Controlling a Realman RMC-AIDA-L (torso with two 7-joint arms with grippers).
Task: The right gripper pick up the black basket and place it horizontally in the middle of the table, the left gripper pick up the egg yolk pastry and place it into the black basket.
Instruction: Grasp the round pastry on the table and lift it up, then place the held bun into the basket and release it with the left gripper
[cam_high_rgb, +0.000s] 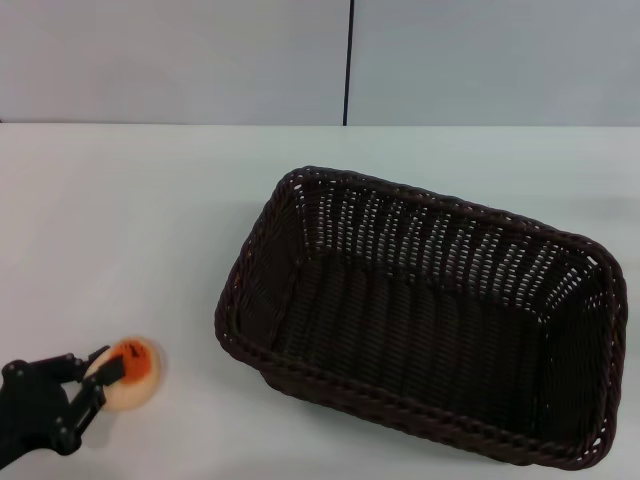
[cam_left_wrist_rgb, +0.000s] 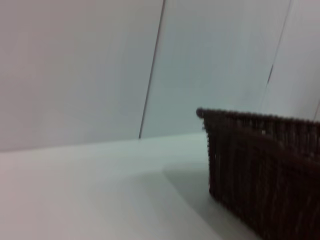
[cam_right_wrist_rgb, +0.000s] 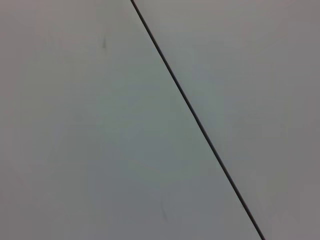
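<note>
A dark brown-black open weave with a braided rim is shown by the basket (cam_high_rgb: 420, 320); the pastry (cam_high_rgb: 130, 373) is coloured pale cream with an orange-red centre; the gripper (cam_high_rgb: 95, 378) is black, the table (cam_high_rgb: 120, 230) white

My left gripper (cam_high_rgb: 100, 375) sits low at the near left corner of the worktop (cam_high_rgb: 130, 230), reaching forward and to my right. Its jointed black jaws are closed in against the egg yolk pastry (cam_high_rgb: 130, 373), one on each side. My right arm and its gripper are out of sight in every view.
</note>
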